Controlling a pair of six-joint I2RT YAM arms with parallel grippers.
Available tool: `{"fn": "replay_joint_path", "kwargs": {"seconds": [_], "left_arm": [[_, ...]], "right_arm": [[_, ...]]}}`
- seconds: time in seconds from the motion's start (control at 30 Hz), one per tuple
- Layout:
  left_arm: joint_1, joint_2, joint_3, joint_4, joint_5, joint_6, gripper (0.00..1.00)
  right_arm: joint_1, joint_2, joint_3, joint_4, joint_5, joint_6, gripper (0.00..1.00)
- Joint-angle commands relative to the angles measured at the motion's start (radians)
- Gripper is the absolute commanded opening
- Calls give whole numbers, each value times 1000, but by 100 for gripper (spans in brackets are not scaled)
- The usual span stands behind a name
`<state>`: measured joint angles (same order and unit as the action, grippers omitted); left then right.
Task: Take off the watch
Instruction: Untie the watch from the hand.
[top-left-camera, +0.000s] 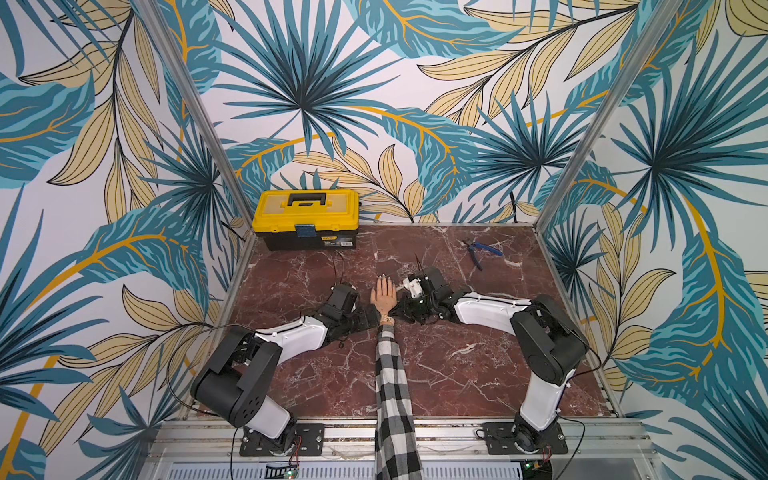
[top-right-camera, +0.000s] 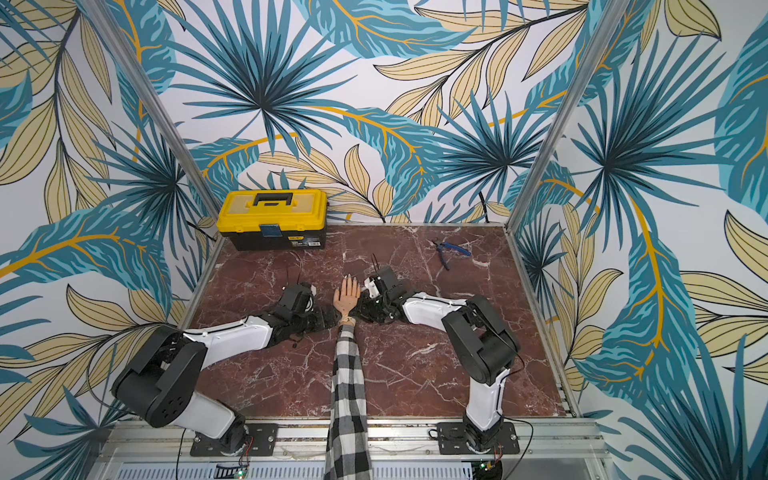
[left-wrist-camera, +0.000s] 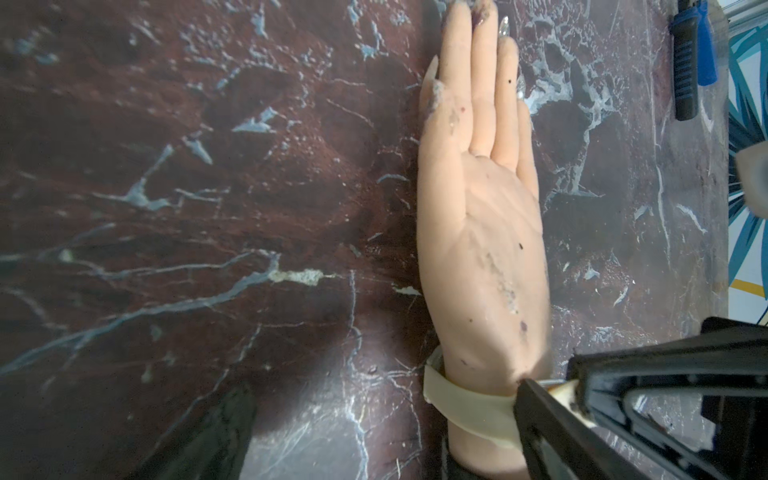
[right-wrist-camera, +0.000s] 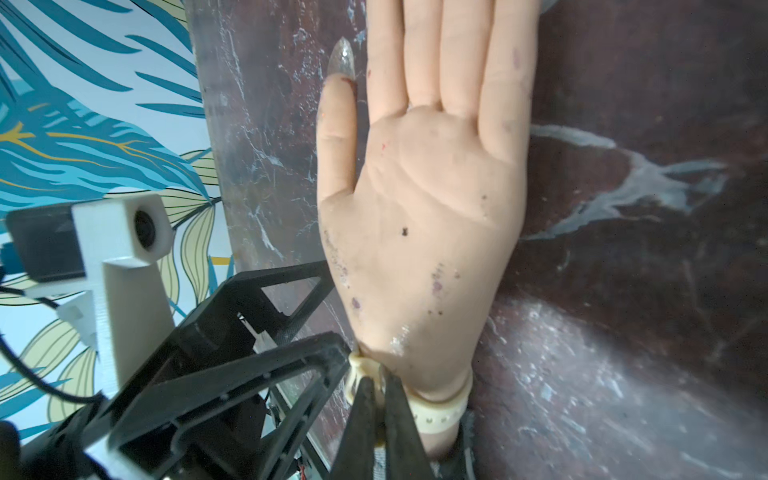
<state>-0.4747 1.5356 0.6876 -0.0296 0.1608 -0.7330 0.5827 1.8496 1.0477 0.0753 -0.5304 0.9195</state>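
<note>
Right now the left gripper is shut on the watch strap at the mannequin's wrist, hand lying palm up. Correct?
Not quite: the right gripper is the one shut on the watch strap, as the right wrist view shows. The left gripper stands open beside the mannequin hand, which does lie palm up.

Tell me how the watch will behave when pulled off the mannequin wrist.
The watch has a thin strap that bends where the right gripper pinches it, so it is likely floppy. So slim, it is probably light. It hugs the wrist of the mannequin hand, so it may drag, not slide.
</note>
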Motion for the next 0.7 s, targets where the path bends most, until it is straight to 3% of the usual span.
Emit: {"fn": "replay_joint_path", "kwargs": {"seconds": [0.0, 0.07, 0.13, 0.4, 0.67], "left_arm": [[1, 20, -35, -54, 11, 5, 100], [8, 5, -37, -55, 14, 4, 100], [17, -12, -39, -54, 16, 4, 99], [45, -47, -44, -54, 27, 8, 100], [53, -46, -53, -55, 36, 14, 99]], "right_arm": [[-1, -61, -3, 91, 14, 19, 17], [-2, -85, 15, -25, 77, -26, 34], [1, -106, 41, -147, 141, -77, 41], [76, -53, 274, -599, 346, -254, 51], [153, 51, 444, -782, 492, -309, 52]]}}
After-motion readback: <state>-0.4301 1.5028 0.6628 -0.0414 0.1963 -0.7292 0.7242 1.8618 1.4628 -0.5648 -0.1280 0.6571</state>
